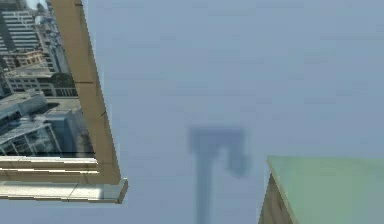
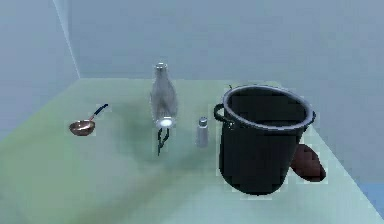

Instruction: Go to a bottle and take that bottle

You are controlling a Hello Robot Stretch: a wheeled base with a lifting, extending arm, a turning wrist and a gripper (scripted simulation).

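While the bottle (image 2: 163,95) stood upright on the tabletop (image 2: 60,185), between a ladle (image 2: 85,124) and a small shaker (image 2: 202,131) beside the black pot (image 2: 262,140), the end effector's state could not be told. Judged best: level reach, clear of shaker and pot.

The pot (image 2: 262,140) hides the left part of the reddish-brown thing (image 2: 313,163) behind it. You can't name the thin dark thing (image 2: 160,141) at the foot of the bottle (image 2: 163,93): too small. The near edge of the desk (image 2: 60,180) is cut off.
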